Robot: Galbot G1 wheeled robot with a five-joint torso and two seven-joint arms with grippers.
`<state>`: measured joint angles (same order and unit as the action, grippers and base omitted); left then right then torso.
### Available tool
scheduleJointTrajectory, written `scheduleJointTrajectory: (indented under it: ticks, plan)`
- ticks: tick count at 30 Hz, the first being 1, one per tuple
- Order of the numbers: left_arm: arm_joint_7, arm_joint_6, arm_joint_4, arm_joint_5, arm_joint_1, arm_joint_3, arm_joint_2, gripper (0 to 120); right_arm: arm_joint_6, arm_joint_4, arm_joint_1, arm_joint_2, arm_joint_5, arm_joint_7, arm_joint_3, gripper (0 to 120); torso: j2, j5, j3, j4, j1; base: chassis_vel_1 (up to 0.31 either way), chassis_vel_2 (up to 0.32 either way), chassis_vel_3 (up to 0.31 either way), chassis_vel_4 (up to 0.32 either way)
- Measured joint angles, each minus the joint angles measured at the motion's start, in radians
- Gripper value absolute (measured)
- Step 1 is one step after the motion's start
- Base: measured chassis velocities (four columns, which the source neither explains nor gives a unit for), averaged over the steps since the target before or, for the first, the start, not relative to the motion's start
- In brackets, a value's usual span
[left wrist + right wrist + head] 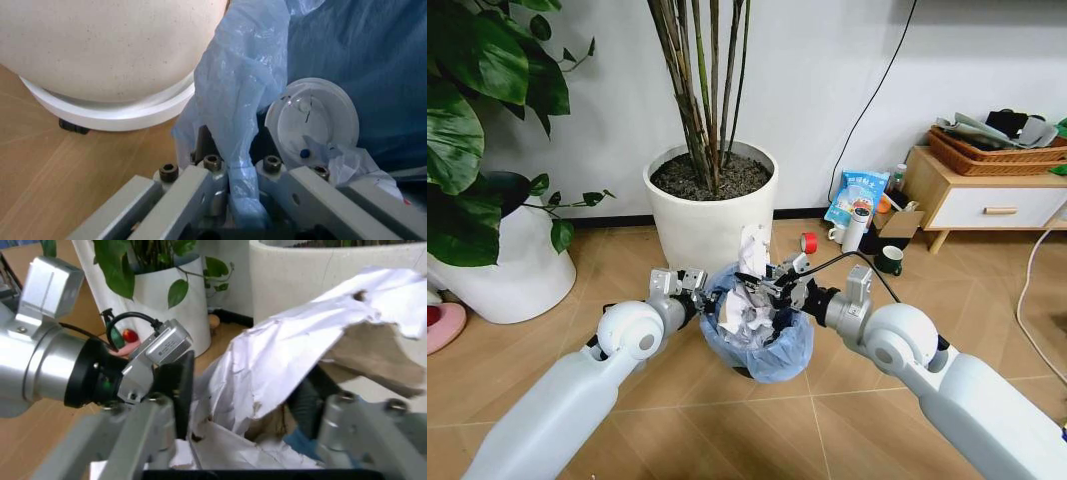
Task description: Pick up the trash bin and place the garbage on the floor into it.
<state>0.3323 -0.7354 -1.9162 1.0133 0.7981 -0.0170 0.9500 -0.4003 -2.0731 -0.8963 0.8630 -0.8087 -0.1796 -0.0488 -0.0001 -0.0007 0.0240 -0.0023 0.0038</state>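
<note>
Blue-lined trash bin point(757, 335) brimming with white paper point(749, 300)

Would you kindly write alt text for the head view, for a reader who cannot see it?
Both grippers meet at the trash bin, lined with a blue bag and piled with crumpled white paper: the left gripper at its rim, the right gripper over the paper. Behind stands a large white planter on wooden floor.
</note>
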Motion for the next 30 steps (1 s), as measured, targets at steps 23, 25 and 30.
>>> scheduleJointTrajectory:
  ticks: [23, 25, 30]
  plan:
    - [0.021, 0.0, -0.003, 0.018, -0.002, 0.015, 0.007, 0, -0.037, 0.007, -0.014, -0.026, 0.1, -0.117, 0.0, 100, 0.0, 0.0, 0.0, 0.0, 0.0, 0.0, 0.0, 0.0, 0.0]
    - [0.022, 0.0, -0.004, 0.018, -0.002, 0.016, 0.007, 0, -0.038, 0.015, -0.015, -0.028, 0.107, -0.118, -0.001, 100, 0.0, 0.0, 0.0, 0.0001, 0.0, 0.0, 0.0, 0.0, 0.0]
    - [0.023, 0.0, -0.005, 0.018, -0.001, 0.018, 0.007, 0, -0.031, 0.009, -0.037, -0.048, 0.121, -0.129, -0.034, 100, 0.0, 0.0002, 0.0, 0.0, 0.0, 0.0, 0.0, 0.0, 0.0]
